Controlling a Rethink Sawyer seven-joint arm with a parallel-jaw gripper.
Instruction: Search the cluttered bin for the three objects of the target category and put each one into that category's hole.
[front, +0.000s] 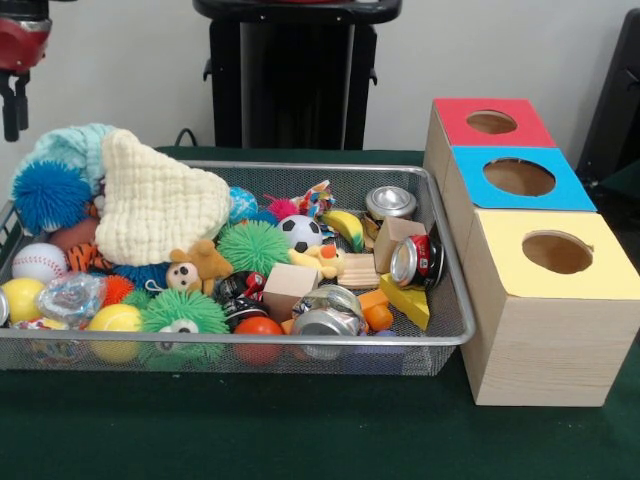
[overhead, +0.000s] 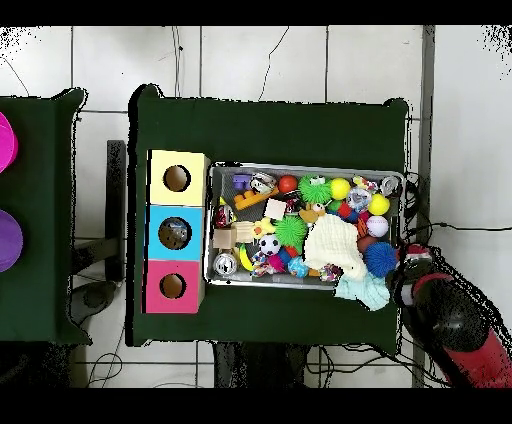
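Roughly: one clear bottle (front: 70, 297) shows at 8 o'clock in the bin (front: 300, 168), front view. Likely light, crushable and slick, so grab mid-body. Gripper (front: 12, 105) hangs at 10 o'clock, jaw state can't tell. Blue hole (front: 519, 177) at 2 o'clock.

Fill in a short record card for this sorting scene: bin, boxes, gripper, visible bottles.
bin: wire mesh basket on green table, heaped with balls, cans, blocks, soft toys
cover: cream knitted cloth lying over the pile
boxes: red-topped box, blue-topped box, yellow-topped box, in a row beside the basket
target hole: blue box hole
gripper: gripper outside the basket, holding nothing visible
bottles: none clearly identifiable
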